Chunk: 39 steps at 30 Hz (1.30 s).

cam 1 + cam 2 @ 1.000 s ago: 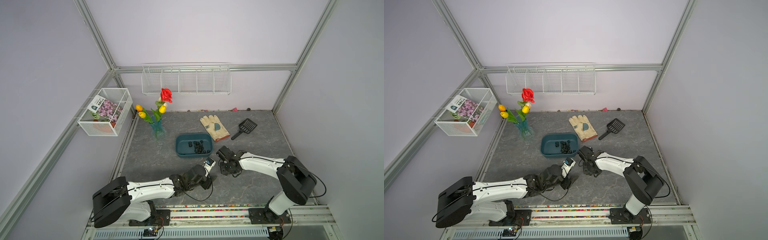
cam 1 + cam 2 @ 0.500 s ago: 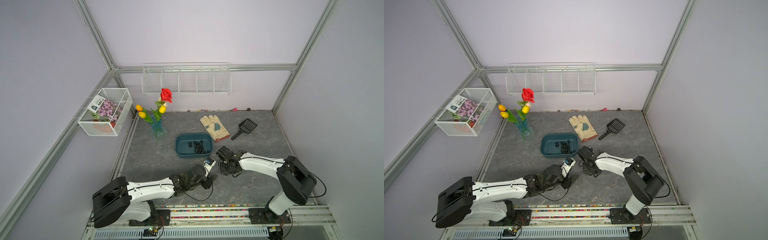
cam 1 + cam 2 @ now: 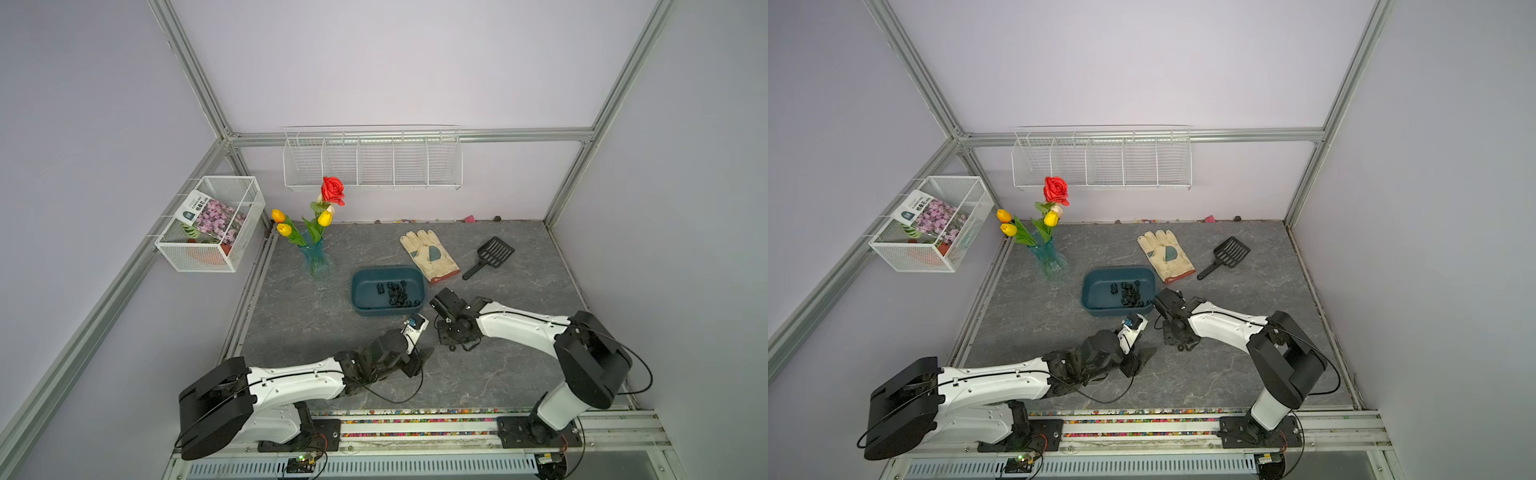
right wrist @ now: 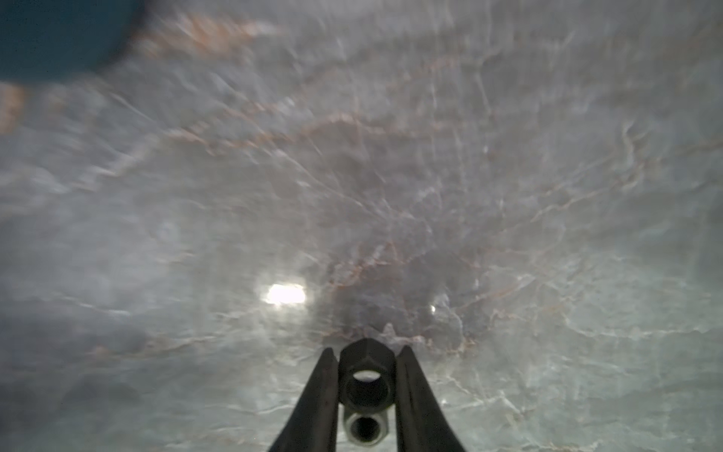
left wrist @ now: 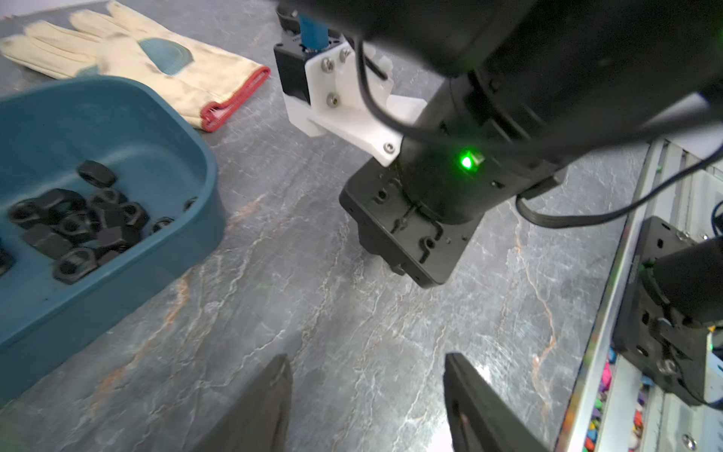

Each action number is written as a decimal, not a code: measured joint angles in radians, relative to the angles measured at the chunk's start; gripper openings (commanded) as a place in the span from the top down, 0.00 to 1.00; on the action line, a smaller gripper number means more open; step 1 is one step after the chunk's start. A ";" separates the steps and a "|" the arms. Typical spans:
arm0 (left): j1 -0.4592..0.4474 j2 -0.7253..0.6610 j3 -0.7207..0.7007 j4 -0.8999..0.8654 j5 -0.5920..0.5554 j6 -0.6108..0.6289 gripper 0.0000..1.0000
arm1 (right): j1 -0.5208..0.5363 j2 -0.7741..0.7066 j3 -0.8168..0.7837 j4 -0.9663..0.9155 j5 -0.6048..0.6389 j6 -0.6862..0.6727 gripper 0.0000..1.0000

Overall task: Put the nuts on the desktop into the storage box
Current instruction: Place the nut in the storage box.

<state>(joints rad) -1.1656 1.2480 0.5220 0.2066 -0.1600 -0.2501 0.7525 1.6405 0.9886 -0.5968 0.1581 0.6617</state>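
Pinching one nut (image 4: 365, 375) across its flats for a firm hold, the right gripper (image 4: 366, 350) sits just beside the box (image 3: 360, 291), so the carry's short. Other nuts (image 3: 397, 293) lie piled inside the box. Meanwhile the left gripper (image 5: 365, 357) hangs near the box too, spread and empty, out of the way.

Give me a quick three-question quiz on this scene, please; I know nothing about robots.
1. True or false: the right gripper pinches a nut between its fingers.
2. The pile of nuts lies in: A the glove, B the storage box, C the scoop.
3. Fill in: the left gripper has its fingers ___, with nothing between them.
Key: 1 true; 2 B; 3 open.
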 measured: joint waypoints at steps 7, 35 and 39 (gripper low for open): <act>0.004 -0.014 -0.016 0.014 -0.072 0.002 0.36 | 0.000 0.005 0.148 -0.047 0.006 -0.043 0.83; 0.322 -0.066 -0.018 0.060 0.005 0.080 0.36 | -0.026 0.510 0.801 -0.148 -0.101 -0.206 0.83; 0.328 -0.051 -0.018 0.073 0.020 0.080 0.36 | -0.035 0.554 0.829 -0.156 -0.114 -0.208 0.82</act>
<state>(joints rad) -0.8371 1.1969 0.5045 0.2794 -0.1398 -0.1696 0.7174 2.1941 1.8172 -0.7528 0.0444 0.4541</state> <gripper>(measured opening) 0.645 0.243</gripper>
